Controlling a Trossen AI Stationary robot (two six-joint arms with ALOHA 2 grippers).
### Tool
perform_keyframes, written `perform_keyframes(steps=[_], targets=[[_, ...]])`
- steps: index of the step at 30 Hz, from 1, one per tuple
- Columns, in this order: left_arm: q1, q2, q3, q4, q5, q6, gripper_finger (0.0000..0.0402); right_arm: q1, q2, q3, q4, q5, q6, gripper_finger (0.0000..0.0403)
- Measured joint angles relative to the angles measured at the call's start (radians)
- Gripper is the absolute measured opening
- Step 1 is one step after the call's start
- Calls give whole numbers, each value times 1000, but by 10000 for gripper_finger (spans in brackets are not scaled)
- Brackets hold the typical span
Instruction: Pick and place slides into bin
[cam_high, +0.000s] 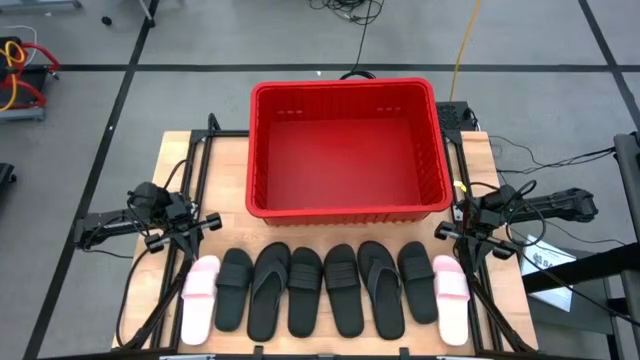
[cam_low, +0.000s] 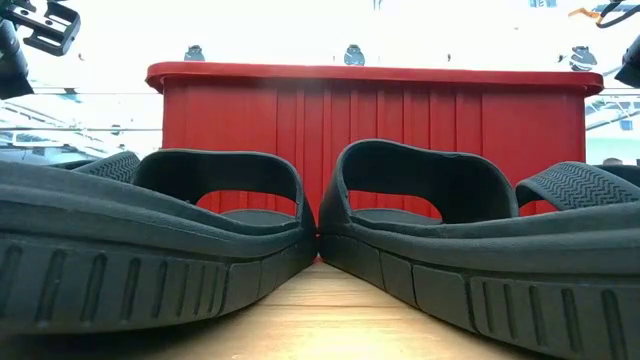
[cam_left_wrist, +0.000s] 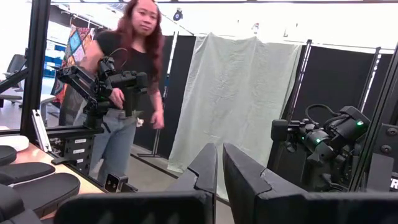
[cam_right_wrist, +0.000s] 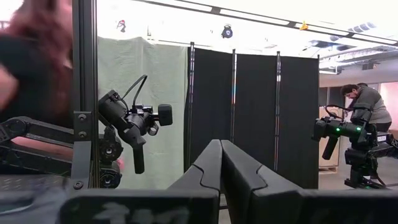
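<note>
A red bin stands on the far half of the wooden table, its front wall filling the low view. Eight slides lie sole-down side by side along the near edge: a pale pink one at the left end, another pink one at the right end, and several black ones between them. Two black slides sit closest in the low view. My left gripper hovers at the table's left side, shut, holding nothing. My right gripper hovers at the right side, shut and empty.
Black frame rails run along both table sides by the arms. A person stands beyond the table, and another person works farther off. A strip of bare wood lies between the bin and the slides.
</note>
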Motion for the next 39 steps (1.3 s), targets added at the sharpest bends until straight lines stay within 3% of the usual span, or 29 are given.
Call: perform_keyframes(steps=[18, 24, 28, 31, 39], targets=[[0, 0, 0, 0, 0, 0, 26, 0, 0, 0, 3, 4, 0, 0], [0, 0, 0, 0, 0, 0, 26, 0, 0, 14, 106, 128, -30, 0], [0, 0, 0, 0, 0, 0, 26, 0, 1, 73, 57, 215, -78, 0], [0, 0, 0, 0, 0, 0, 26, 0, 0, 143, -66, 296, -157, 0], [0, 0, 0, 0, 0, 0, 26, -2, 9, 425, -685, 586, -438, 0]])
